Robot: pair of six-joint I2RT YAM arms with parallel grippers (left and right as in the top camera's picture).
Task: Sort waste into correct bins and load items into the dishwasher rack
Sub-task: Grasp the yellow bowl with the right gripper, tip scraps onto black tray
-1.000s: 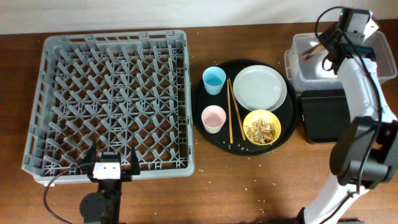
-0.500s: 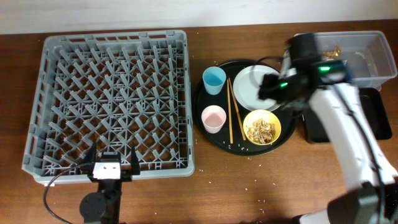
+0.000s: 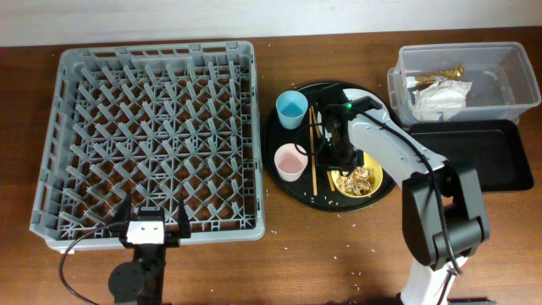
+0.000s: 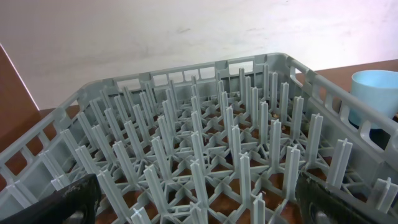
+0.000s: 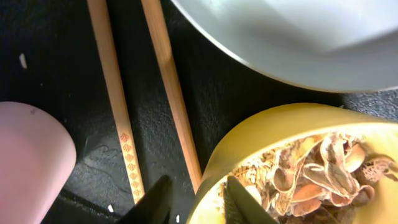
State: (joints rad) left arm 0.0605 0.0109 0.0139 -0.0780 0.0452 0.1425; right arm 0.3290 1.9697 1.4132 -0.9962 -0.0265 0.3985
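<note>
My right gripper (image 3: 337,166) (image 5: 200,202) stands over the left rim of the yellow bowl (image 3: 360,182) (image 5: 280,124), one finger outside the wall and one inside, still closing on the rim. Brownish food scraps (image 5: 323,174) fill the bowl. Two wooden chopsticks (image 3: 313,157) (image 5: 168,93) lie just left of it, then the pink cup (image 3: 290,161) (image 5: 31,162). The pale plate (image 5: 292,37) sits behind, mostly under my arm in the overhead view. The light blue cup (image 3: 292,108) (image 4: 376,93) stands beside the grey rack (image 3: 152,135) (image 4: 217,143). My left gripper (image 3: 152,224) (image 4: 199,205) hangs open at the rack's near edge.
All the dishes rest on a round black tray (image 3: 279,135). The clear tub (image 3: 500,63) at the back right holds a white napkin (image 3: 439,100) and a gold wrapper (image 3: 442,76). A shallow black tray (image 3: 483,157) lies in front of it. Crumbs dot the wooden table.
My right arm has swung from above the clear tub down to the round tray, and its jaws have narrowed over the bowl's rim. The left arm has not moved.
</note>
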